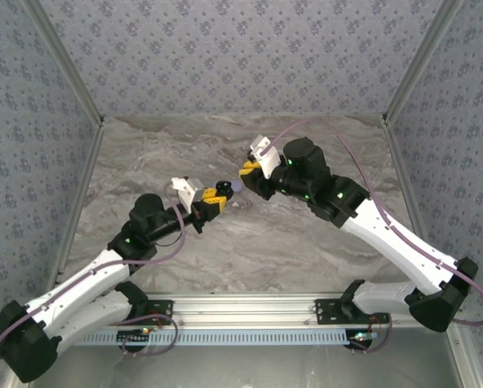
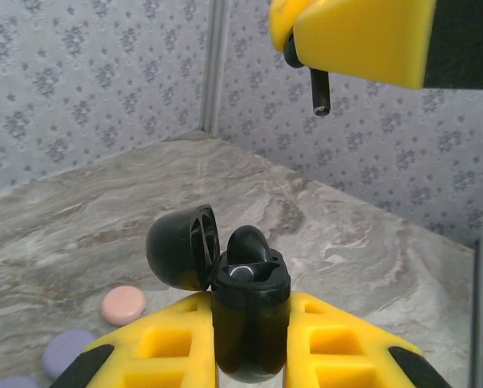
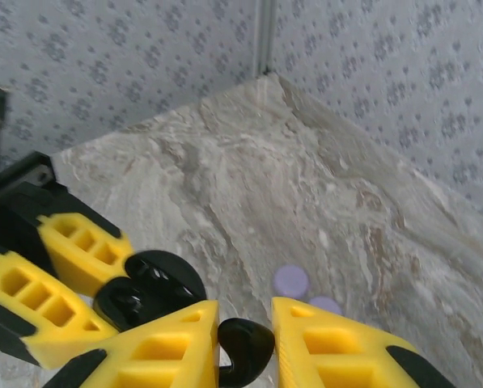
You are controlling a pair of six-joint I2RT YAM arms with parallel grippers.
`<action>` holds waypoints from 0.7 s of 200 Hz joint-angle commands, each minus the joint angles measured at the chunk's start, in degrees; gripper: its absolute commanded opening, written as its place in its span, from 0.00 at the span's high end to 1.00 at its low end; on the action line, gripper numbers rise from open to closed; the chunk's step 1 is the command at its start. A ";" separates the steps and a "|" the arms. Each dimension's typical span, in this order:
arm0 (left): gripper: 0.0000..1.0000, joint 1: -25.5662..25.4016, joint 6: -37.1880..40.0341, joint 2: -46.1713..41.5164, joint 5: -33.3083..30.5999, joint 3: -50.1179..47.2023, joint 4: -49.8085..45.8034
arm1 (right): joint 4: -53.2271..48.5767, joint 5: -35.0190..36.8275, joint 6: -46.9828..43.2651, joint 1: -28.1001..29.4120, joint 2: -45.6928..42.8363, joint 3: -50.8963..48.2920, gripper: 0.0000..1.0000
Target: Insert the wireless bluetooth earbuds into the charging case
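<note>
Left tool [image 2: 251, 352] is clamped on the charging case [image 2: 249, 311], which is kept upright with its lid [image 2: 180, 246] hinged open so the sockets are presented. Above the case and clear of it, a black earbud [image 2: 319, 93] is pinched stem-down in the right tool [image 3: 245, 343], apparently readied for lowering.

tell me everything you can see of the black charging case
A small, glossy black plastic charging case, rounded, held upright between the yellow fingers of the left end effector. Its hinged lid stands open beside the body. A rounded black piece, seemingly an earbud, sits in its opening.
</note>
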 commanded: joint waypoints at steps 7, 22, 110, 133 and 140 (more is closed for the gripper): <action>1.00 0.18 -1.80 1.20 4.55 3.53 4.58 | 4.23 -2.06 -3.62 1.50 -1.59 -1.30 0.76; 1.00 0.26 -1.72 1.76 5.05 4.10 4.52 | 4.64 -1.69 -4.52 2.31 -1.77 -1.68 0.76; 1.00 0.16 -1.66 3.80 8.02 5.91 3.80 | 3.24 1.55 -7.61 4.47 0.49 -1.04 0.76; 1.00 0.14 -1.53 4.00 8.08 6.09 3.71 | 2.92 1.73 -8.04 4.95 0.94 -1.05 0.76; 1.00 0.13 -1.52 4.05 8.00 6.11 3.71 | 2.78 1.91 -8.13 5.00 1.04 -1.00 0.76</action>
